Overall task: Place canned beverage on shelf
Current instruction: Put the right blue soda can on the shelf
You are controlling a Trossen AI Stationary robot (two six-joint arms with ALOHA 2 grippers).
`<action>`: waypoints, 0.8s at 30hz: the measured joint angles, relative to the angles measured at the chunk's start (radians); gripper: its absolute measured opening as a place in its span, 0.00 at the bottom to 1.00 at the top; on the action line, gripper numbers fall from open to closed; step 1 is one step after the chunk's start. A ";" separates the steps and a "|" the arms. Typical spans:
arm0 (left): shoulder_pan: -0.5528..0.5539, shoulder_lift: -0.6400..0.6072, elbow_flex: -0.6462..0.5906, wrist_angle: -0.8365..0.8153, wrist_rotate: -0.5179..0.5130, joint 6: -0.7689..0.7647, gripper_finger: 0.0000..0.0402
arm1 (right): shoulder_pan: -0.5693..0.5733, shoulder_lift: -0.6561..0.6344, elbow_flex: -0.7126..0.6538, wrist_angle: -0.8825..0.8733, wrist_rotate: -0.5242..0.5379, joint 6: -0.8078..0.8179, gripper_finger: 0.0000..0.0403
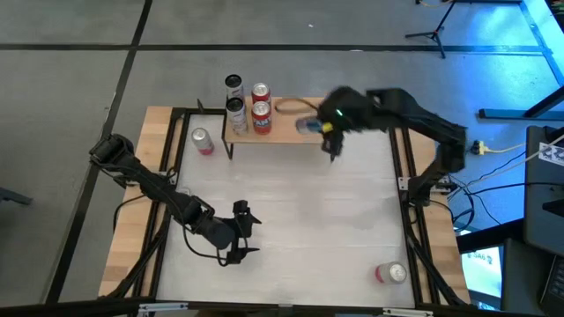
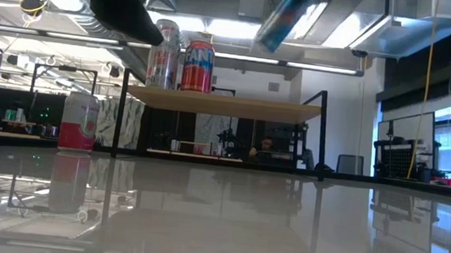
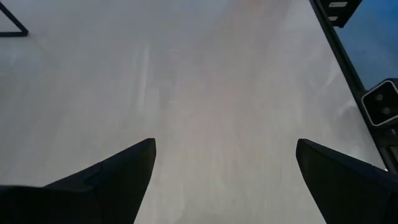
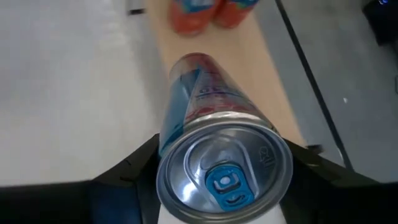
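Glossy white table (image 1: 291, 211), wooden shelf (image 1: 282, 130) at its far edge, your right arm holding a can above it.

Nearest you, a red-and-silver can (image 1: 390, 274) stands upright by the table's front right corner. Your left gripper (image 1: 244, 232) waits low over the near-left table, fingers spread wide with nothing between them. Farther back, your right gripper (image 1: 328, 132) clamps a blue-and-silver can (image 4: 205, 149), tilted, above the shelf's right part. Two red cans (image 2: 197, 65) and two silver cans (image 2: 165, 54) stand at the shelf's left end.
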 joint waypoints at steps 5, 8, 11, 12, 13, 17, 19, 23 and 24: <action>-0.002 0.000 0.000 0.000 -0.001 -0.003 0.94 | -0.115 0.134 0.127 -0.009 -0.065 -0.074 0.57; 0.003 0.000 0.000 0.001 -0.002 0.001 0.94 | -0.169 0.182 0.161 -0.050 -0.114 -0.083 0.57; 0.015 0.000 0.000 0.001 -0.002 0.011 0.94 | -0.206 0.208 0.163 -0.094 -0.138 -0.093 0.57; 0.019 0.000 0.000 0.001 -0.002 0.012 0.94 | -0.215 0.214 0.163 -0.110 -0.146 -0.093 0.57; 0.023 0.000 0.000 0.001 -0.003 0.013 0.94 | -0.223 0.217 0.163 -0.126 -0.150 -0.090 0.57; 0.025 0.000 0.000 0.001 -0.003 0.027 0.94 | -0.242 0.217 0.163 -0.178 -0.177 -0.060 0.57; 0.024 0.000 0.000 0.001 -0.002 0.044 0.94 | -0.248 0.217 0.163 -0.184 -0.184 -0.049 0.57; 0.034 0.000 0.000 0.001 -0.023 0.080 0.94 | -0.260 0.217 0.164 -0.181 -0.231 -0.059 0.58; 0.038 0.000 0.000 0.000 -0.028 0.082 0.94 | -0.259 0.219 0.164 -0.176 -0.238 -0.072 0.58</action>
